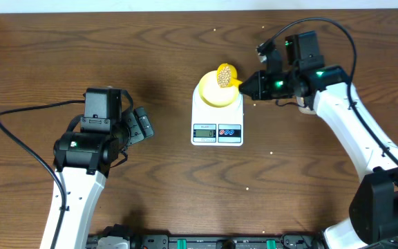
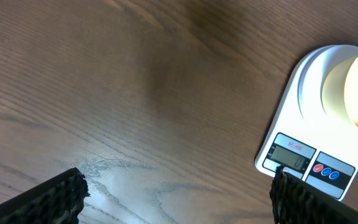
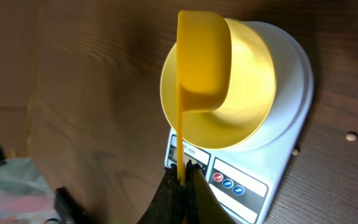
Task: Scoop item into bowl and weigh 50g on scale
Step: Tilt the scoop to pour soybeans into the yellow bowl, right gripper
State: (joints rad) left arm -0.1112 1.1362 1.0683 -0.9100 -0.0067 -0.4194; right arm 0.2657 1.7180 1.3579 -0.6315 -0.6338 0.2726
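Brimming plastic scoop (image 3: 205, 68) over round bowl (image 3: 253, 81)

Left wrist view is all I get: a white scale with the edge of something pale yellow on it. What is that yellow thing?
Observer: It is a small round bowl, sitting on the scale.
Operator: Is anything above it?
Observer: Yes, a bright yellow scoop hangs over the bowl, and from overhead you can see tan beans in it.
Operator: Who is holding it?
Observer: The right gripper, shut on the scoop's thin handle.
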